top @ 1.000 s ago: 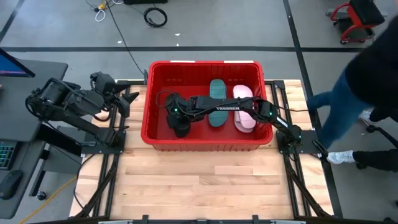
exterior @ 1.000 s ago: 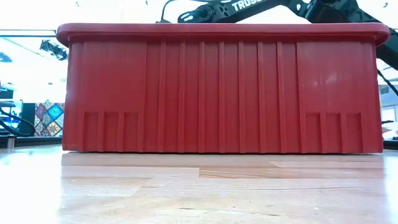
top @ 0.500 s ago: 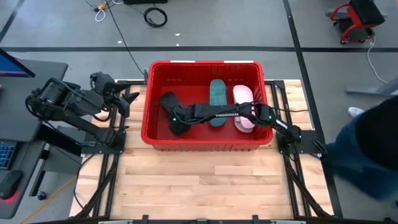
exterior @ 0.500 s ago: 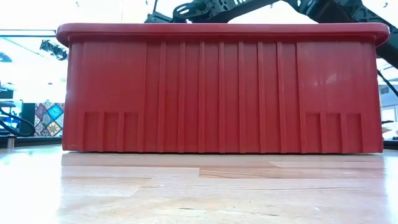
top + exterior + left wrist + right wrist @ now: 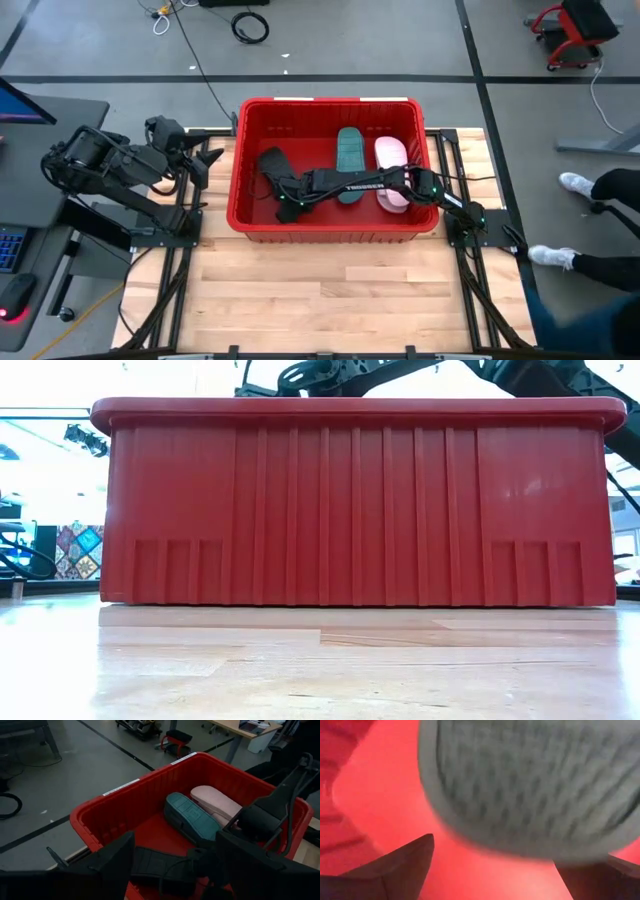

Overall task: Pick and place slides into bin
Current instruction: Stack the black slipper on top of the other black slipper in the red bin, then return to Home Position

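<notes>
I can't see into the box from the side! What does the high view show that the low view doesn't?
Only the high view shows inside the red bin: a black slide, a teal slide, a pale pink slide, the right gripper low near the black one, and the left gripper waiting outside. Only the low view shows the bin's ribbed side wall face-on. Both show the bin on the wooden table.

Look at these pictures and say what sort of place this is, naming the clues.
Probably a robotics lab or workshop. A wooden table on a metal frame carries two mounted robot arms and a red bin, cables trail over a grey taped floor, and a wheeled red stool stands nearby.
</notes>
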